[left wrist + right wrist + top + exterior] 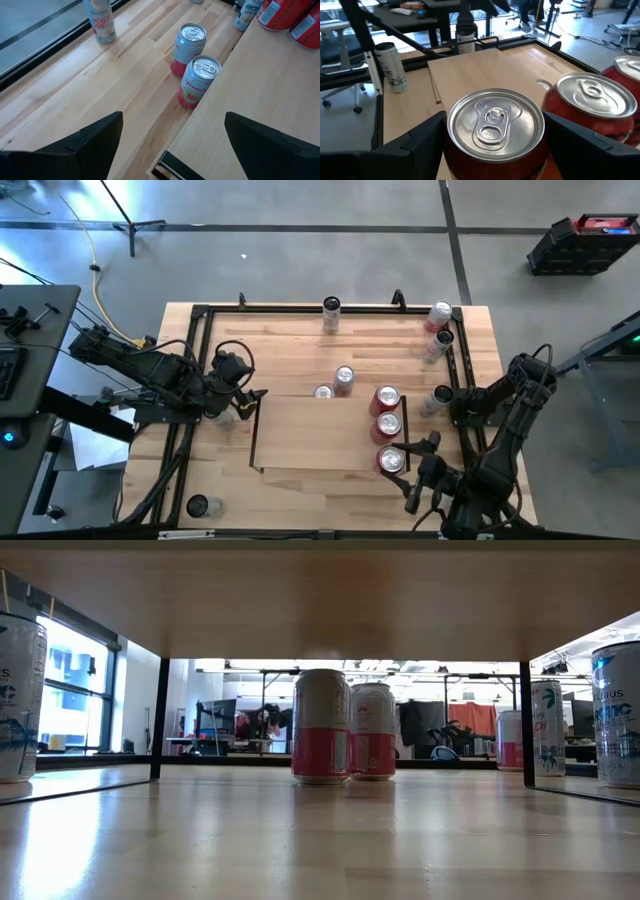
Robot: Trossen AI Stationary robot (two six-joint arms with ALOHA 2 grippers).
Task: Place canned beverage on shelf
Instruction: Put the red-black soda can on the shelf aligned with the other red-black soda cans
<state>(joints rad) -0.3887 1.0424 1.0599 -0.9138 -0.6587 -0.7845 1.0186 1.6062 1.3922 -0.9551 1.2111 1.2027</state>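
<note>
Three red cans (387, 426) on shelf (310, 435); right claw (412, 470) straddles nearest, fingers closed, clamped. Left claw (247, 402) apart, empty. Other cans remain on tabletop (280, 345).

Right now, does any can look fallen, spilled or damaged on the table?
No. Every can I can see stands upright, including the three red cans on the light-wood shelf and the two pink-and-silver cans beside its edge. No spill shows.

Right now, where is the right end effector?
High view: right end effector straddles the nearest red can on the shelf, right side, fingers closed on it.
</note>
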